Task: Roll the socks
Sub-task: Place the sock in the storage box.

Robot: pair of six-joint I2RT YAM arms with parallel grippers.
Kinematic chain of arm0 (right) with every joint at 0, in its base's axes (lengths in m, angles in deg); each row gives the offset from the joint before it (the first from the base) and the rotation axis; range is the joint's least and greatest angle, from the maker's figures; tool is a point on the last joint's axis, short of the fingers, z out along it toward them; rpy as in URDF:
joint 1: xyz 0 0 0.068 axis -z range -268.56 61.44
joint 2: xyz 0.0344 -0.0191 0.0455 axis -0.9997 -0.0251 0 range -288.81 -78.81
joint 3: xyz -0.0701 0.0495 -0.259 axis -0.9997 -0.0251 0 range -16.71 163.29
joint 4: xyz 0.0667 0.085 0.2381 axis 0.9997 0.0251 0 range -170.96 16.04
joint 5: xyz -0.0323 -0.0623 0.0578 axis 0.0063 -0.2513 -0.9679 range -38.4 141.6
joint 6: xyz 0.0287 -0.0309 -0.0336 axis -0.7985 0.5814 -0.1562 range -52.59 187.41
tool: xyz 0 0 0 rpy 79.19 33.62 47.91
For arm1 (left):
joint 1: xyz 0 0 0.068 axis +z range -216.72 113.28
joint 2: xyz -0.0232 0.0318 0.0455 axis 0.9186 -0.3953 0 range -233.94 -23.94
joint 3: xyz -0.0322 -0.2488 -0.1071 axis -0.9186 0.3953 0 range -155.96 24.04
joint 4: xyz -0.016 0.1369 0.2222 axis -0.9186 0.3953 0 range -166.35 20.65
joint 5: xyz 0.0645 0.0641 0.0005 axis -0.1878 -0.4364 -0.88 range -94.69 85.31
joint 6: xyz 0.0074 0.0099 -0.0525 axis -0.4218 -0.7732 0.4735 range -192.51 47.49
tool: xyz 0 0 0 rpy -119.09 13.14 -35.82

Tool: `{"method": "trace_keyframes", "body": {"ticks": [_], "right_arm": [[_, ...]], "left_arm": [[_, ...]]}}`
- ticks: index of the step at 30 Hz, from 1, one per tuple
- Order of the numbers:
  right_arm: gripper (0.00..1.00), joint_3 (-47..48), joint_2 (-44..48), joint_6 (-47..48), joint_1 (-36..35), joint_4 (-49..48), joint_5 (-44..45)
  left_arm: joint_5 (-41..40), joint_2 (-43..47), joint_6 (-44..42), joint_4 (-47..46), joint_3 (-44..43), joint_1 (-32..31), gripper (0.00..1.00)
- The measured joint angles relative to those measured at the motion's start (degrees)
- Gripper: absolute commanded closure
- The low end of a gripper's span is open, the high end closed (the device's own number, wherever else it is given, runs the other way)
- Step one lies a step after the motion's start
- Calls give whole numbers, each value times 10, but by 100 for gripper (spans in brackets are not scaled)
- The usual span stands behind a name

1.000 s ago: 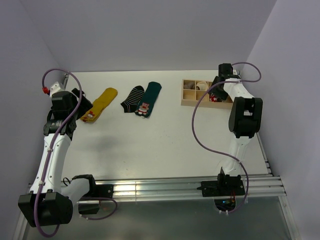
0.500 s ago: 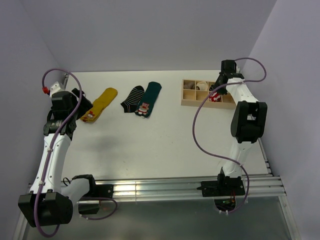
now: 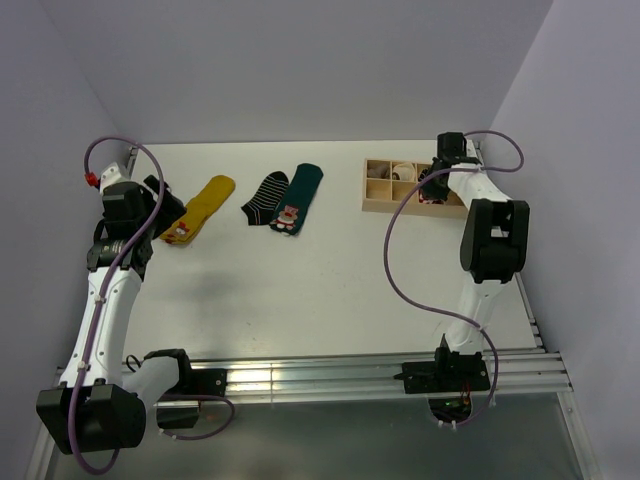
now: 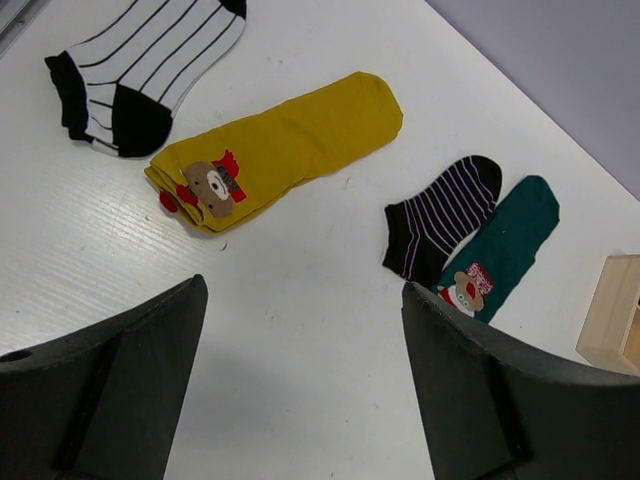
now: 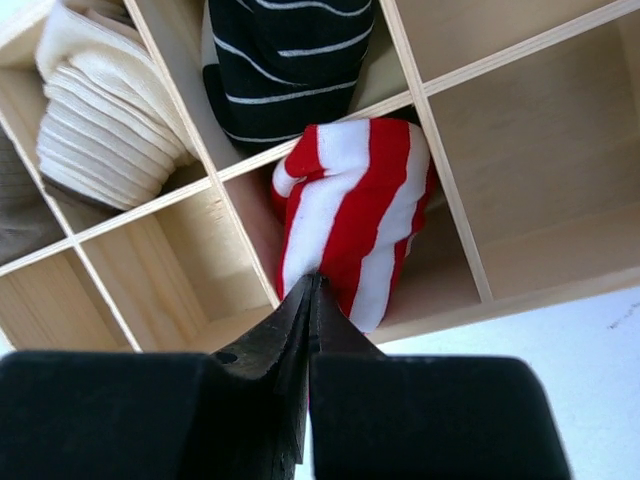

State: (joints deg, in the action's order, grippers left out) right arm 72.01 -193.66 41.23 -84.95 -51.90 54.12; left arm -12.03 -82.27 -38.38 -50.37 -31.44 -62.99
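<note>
i saw the right gripper (image 5: 312,282) closed tight, tips against the red-and-white striped sock (image 5: 350,200) in the wooden box (image 5: 530,150) (black striped sock (image 5: 290,60) one cell over); left gripper (image 4: 302,290) gaped wide, dark green sock (image 4: 515,235) flat on the table (image 4: 300,240).

No legible text or markings

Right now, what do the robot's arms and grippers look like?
The left arm and right arm are white tubes with chunky black joints. A thin purple cable loops along each, and the left one has a small red fitting. The left gripper and right gripper are black and wedge-shaped.
</note>
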Motion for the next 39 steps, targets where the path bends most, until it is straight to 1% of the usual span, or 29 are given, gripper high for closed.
{"method": "trace_keyframes", "body": {"ticks": [9,12,13,15,18,24,29,34,39], "right_arm": [[96,0,-31,-12,5,-9,-21],[91,0,-31,-10,8,-10,-34],[87,-2,-30,-9,8,-13,-38],[83,-8,-23,-5,10,-20,-44],[82,-19,-5,2,10,-24,-43],[83,-24,38,0,12,-45,-17],[86,-17,38,-6,24,-65,-12],[89,-8,4,-16,44,-89,-13],[91,-7,-40,-28,61,-92,-23]], "left_arm": [[2,0,0,-1,6,2,16],[5,0,0,-1,9,2,16],[6,0,0,-1,9,2,16],[8,0,0,-1,9,2,16],[11,0,0,-2,9,3,16],[15,0,0,-3,9,5,16],[15,0,0,-3,9,6,16],[15,0,0,-5,9,6,16],[18,0,0,-6,9,6,16]]}}
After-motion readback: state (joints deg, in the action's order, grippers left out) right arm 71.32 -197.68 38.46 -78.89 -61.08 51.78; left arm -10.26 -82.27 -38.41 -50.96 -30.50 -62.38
